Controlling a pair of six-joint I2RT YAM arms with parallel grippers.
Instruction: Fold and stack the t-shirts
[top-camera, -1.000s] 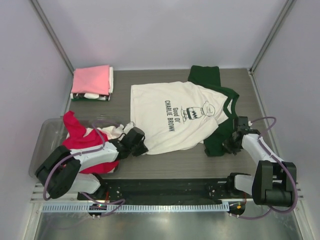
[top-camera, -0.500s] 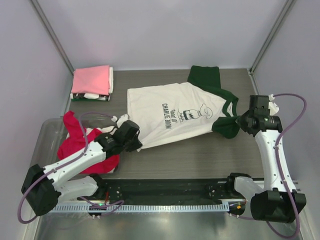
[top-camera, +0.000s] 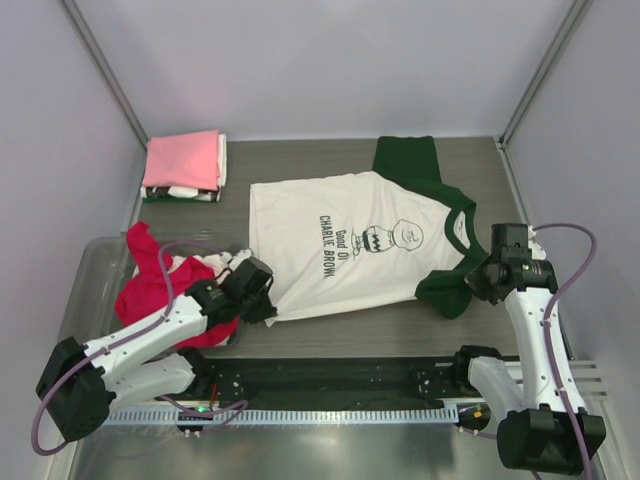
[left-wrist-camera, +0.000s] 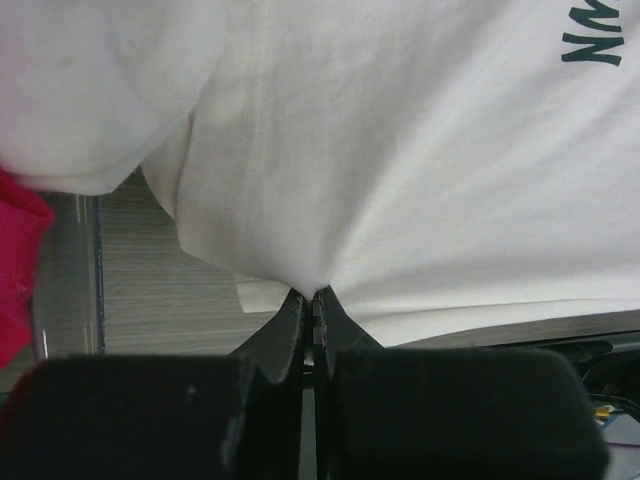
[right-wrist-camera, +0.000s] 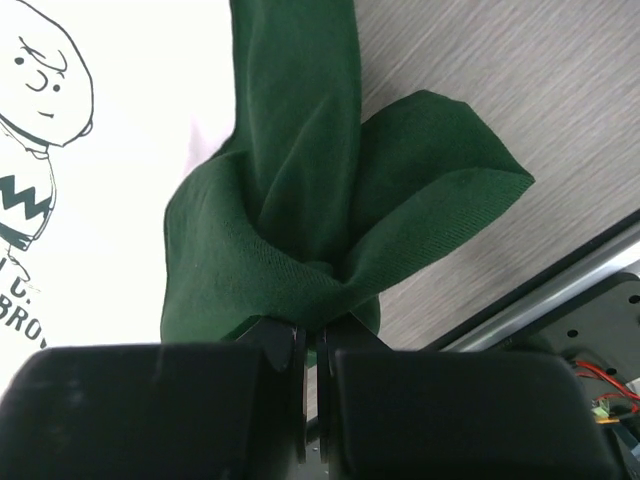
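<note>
At ten o'clock on the table (top-camera: 400, 320) lies a folded pile with the pink shirt (top-camera: 183, 160) on top, so part of the stacking is done. At eight o'clock the red shirt (top-camera: 150, 290) sits crumpled, partly in the clear bin (top-camera: 88, 265), and is not yet folded.

The step in hand looks like spreading the cream shirt (top-camera: 340, 240) flat before any fold. It lies print-up across the centre, with its hem towards nine o'clock and its collar towards three.

The left gripper (left-wrist-camera: 308, 300) is clamped on the near hem corner of this shirt, at about seven o'clock. The jaws are pressed together on a small pinch of cream cloth that fans out beyond the tips. Whether they hold one layer or both is hard to tell from the wrist view.

The right gripper (right-wrist-camera: 310, 330), at about four o'clock, is closed on the bunched green sleeve (right-wrist-camera: 330, 230), which rises from the jaws in a loose fold.

The next move probably calls for both grippers to let go of the shirt. The cloth must then be set flat before the sleeves are folded in.
</note>
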